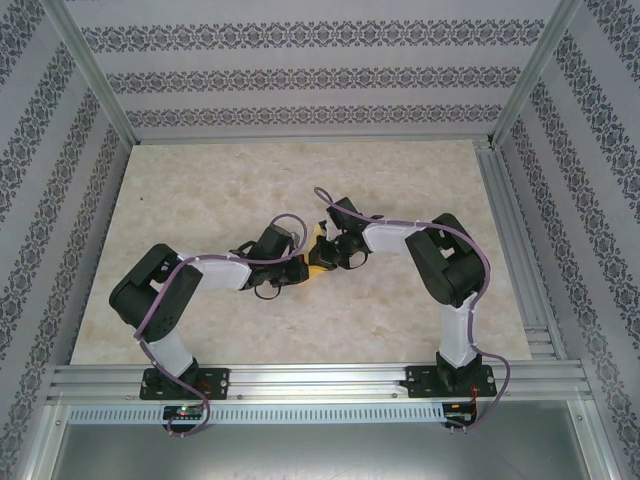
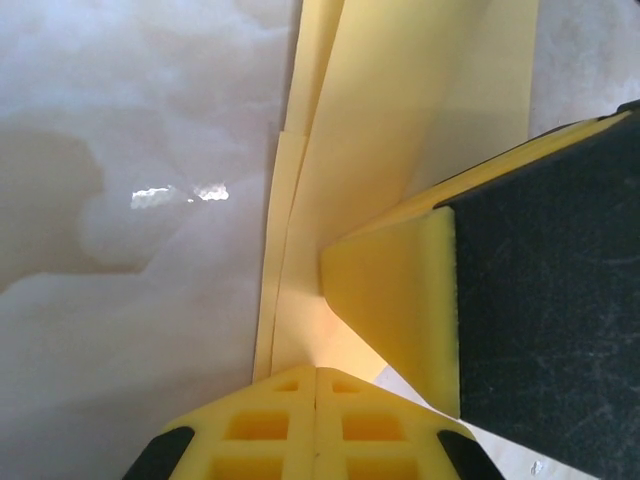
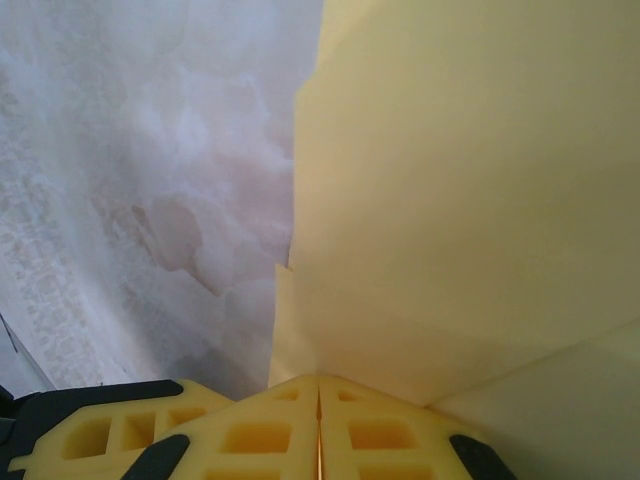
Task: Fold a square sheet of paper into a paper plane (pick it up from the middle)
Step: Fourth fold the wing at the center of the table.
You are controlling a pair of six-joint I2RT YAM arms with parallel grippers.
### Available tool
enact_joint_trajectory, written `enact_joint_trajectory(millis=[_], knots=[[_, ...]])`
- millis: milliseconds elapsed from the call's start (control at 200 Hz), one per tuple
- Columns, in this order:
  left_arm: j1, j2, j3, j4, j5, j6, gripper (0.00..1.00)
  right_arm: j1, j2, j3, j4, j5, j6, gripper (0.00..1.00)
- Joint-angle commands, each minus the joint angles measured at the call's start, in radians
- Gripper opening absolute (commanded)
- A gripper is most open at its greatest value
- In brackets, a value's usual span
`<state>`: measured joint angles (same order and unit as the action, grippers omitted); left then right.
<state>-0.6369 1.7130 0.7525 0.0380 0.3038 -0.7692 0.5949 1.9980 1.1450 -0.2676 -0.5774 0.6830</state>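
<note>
Paper plane [image 1: 316,256] lies at the middle of the surface [image 1: 200,200], part-made: layered folds show (its final shape I cannot judge). My left pincer [image 2: 315,385] and right pincer [image 3: 319,390] each pinch it; more creasing likely remains.

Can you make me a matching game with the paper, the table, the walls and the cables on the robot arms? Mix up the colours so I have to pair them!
Things:
1. paper
2. table
3. walls
4. cables

Colours:
A. purple
B. yellow
C. marbled beige
D. white with dark patterned stripes

Pairs: 1-B, 2-C, 3-D, 4-A
</note>
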Motion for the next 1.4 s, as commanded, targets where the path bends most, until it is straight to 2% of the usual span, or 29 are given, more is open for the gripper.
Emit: enact_joint_trajectory(millis=[0, 245, 420, 774, 924, 1089, 1209, 1394], knots=[[0.003, -0.026, -0.029, -0.053, -0.008, -0.006, 0.0, 0.0, 0.049, -0.001, -0.05, 0.055, -0.015, 0.08], [0.003, -0.082, -0.031, -0.074, -0.011, -0.007, 0.0, -0.01, 0.041, -0.002, -0.055, 0.074, -0.01, 0.08], [0.003, -0.061, -0.056, -0.054, 0.049, -0.003, 0.03, -0.009, 0.05, -0.005, -0.06, 0.079, -0.011, 0.08], [0.003, -0.102, -0.067, -0.192, 0.006, 0.031, 0.04, -0.008, 0.051, -0.003, -0.082, 0.1, -0.018, 0.08], [0.003, -0.162, -0.058, -0.087, 0.025, 0.003, 0.06, -0.008, 0.047, -0.006, -0.071, 0.093, -0.016, 0.08], [0.003, -0.16, -0.06, 0.079, -0.013, -0.047, 0.07, -0.008, 0.054, -0.007, -0.064, 0.09, -0.01, 0.08], [0.003, -0.108, -0.03, 0.065, -0.058, -0.038, 0.07, -0.008, 0.056, -0.009, -0.059, 0.09, -0.007, 0.08], [0.003, -0.013, -0.006, 0.094, 0.005, -0.053, 0.06, -0.008, 0.057, -0.009, -0.06, 0.091, -0.006, 0.08]])
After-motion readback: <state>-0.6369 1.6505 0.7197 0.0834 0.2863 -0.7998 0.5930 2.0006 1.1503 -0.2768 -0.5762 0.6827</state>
